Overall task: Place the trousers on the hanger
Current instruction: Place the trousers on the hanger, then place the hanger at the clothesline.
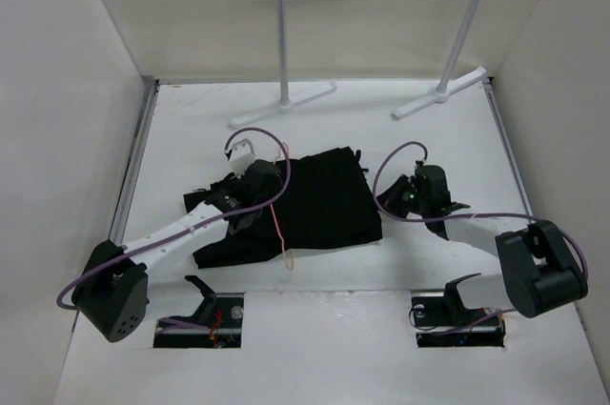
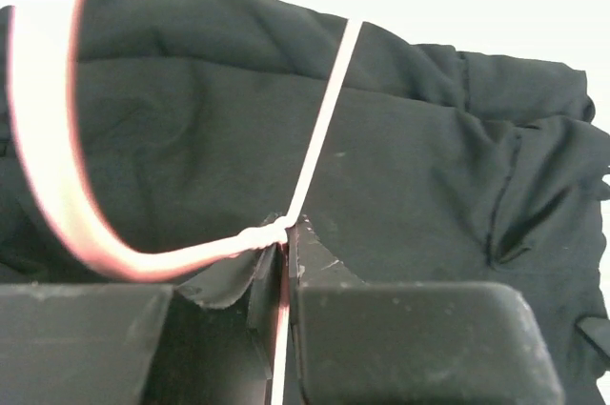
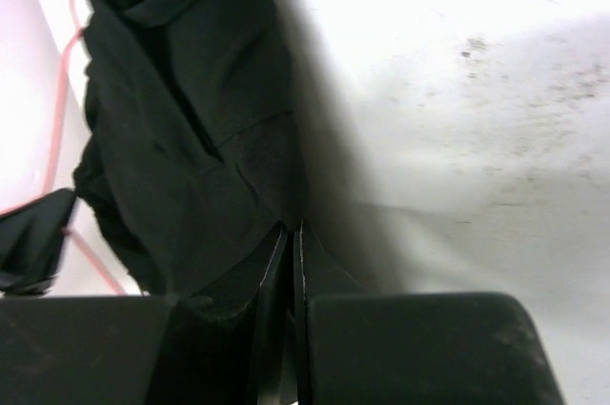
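Observation:
The black trousers (image 1: 319,200) lie mostly flat in the middle of the table. The thin pink-orange hanger (image 1: 280,226) lies over their left part, largely hidden by my left arm. My left gripper (image 1: 267,203) sits over the trousers' left side. In the left wrist view it (image 2: 286,233) is shut on the hanger's wire (image 2: 319,133) where the wire is twisted, with the trousers (image 2: 410,176) behind. My right gripper (image 1: 386,200) is at the trousers' right edge. In the right wrist view it (image 3: 291,229) is shut on the edge of the trousers (image 3: 181,167).
A white-and-silver garment rack (image 1: 283,43) stands at the back of the table on two T-shaped feet (image 1: 438,95). White walls close in the left, right and back. Purple cables (image 1: 400,152) loop above both wrists.

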`<state>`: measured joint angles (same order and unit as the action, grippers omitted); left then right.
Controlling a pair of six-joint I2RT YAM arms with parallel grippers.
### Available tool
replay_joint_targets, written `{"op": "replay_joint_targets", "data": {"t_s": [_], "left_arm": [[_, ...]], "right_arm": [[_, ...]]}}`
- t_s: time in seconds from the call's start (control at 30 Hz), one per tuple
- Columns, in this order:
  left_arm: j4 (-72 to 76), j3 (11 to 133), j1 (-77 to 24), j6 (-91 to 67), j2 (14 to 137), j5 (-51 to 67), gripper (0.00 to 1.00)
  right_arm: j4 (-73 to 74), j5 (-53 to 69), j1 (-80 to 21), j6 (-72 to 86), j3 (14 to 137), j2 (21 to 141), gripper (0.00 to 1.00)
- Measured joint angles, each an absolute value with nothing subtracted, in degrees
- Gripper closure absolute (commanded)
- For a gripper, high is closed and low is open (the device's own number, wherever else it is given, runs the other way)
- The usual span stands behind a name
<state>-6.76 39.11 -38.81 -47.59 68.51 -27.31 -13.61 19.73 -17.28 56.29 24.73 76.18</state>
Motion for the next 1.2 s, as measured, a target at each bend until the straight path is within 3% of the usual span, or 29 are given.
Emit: {"op": "replay_joint_targets", "data": {"t_s": [0.53, 0.6, 0.77, 0.9, 0.97, 1.1, 1.2], "left_arm": [[-13.3, 47.2, -42.6, -43.2, 69.6, -34.9, 0.99], [-14.4, 49.3, -43.0, -42.5, 69.6, -34.9, 0.99], [-18.7, 58.8, -43.9, -40.3, 69.6, -35.0, 1.00], [-21.2, 68.8, -45.2, -37.9, 70.1, -34.6, 1.00], [-22.1, 73.4, -45.7, -36.9, 70.9, -33.8, 1.00], [-24.2, 82.6, -46.4, -34.7, 74.3, -31.0, 1.00], [-25.3, 87.7, -46.8, -33.3, 77.3, -27.9, 1.00]], "right_arm": [[-13.5, 19.2, -17.3, 56.1, 24.4, 78.2, 0.89], [-13.5, 19.2, -17.3, 56.1, 24.4, 78.1, 0.83], [-8.7, 18.9, -17.3, 54.6, 24.8, 73.0, 0.48], [0.5, 17.6, -17.2, 50.5, 29.5, 61.8, 0.39], [4.9, 16.6, -17.2, 48.1, 34.3, 56.7, 0.40], [10.2, 15.6, -17.8, 44.0, 46.3, 50.7, 0.54], [10.9, 16.3, -22.7, 42.3, 54.9, 50.6, 0.53]]}}
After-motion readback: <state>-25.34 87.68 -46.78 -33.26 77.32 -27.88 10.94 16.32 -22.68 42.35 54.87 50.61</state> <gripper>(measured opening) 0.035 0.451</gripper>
